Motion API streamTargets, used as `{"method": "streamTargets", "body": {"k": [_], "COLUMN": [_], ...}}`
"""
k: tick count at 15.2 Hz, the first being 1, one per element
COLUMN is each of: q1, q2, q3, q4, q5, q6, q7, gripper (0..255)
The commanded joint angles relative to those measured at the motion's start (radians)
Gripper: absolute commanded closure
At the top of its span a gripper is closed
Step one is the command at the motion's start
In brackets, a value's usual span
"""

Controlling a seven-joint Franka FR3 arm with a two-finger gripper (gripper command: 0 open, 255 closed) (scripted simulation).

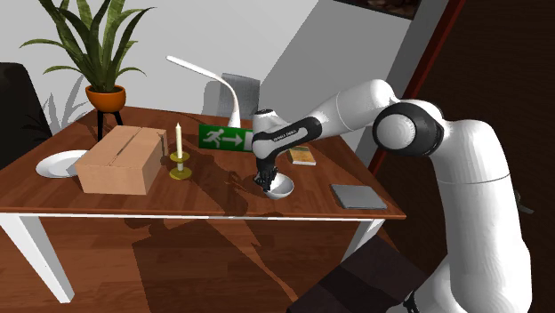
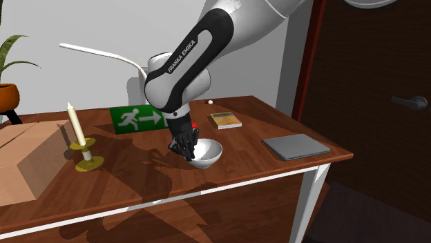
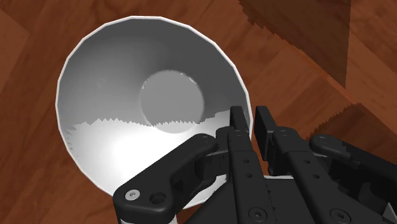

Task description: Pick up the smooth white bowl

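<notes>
Since the gripper [image 1: 264, 182] is down at the white bowl [image 1: 277, 187] with its fingers straddling the rim, the approach looks done. In the wrist view one finger sits inside the bowl and one outside, with a gap barely wider than the wall, so I read it as clamped on the rim.

The bowl sits upright on the wooden table [image 1: 222, 203], and no gap shows under it in either exterior view. Grasp is likely made and the lift is not done; that's what's left.

Room around the bowl:
- The table's front edge is near the bowl, with nothing between.
- A grey flat pad [image 1: 358, 196] lies toward the shoulder view's right of the bowl, apart from it.
- A small book [image 1: 303, 156] lies behind the bowl, near but clear.
- A green exit sign [image 1: 224, 138] stands further behind the bowl.
- A candle in its holder [image 1: 180, 156] is well apart from the bowl, with a cardboard box [image 1: 120, 160] beyond that.
- Above the bowl there is only the arm's own wrist.

A straight-up lift looks free. My read is that a one-sided pinch on a smooth wall may let the bowl tilt or slip as it rises. Go vertical and slow, with no drift from the bowl's spot toward the front edge.
</notes>
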Motion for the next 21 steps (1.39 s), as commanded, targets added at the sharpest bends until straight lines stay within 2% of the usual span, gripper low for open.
{"method": "streamTargets", "body": {"k": [1, 4, 21], "q1": [0.0, -0.001, -0.003], "q2": [0.0, 0.002, -0.114], "q3": [0.0, 0.0, 0.007], "q4": [0.0, 0.002, 0.03], "q5": [0.0, 0.0, 0.014], "q6": [0.0, -0.001, -0.144], "q7": [0.0, -0.001, -0.021], "gripper": [255, 255, 255]}}
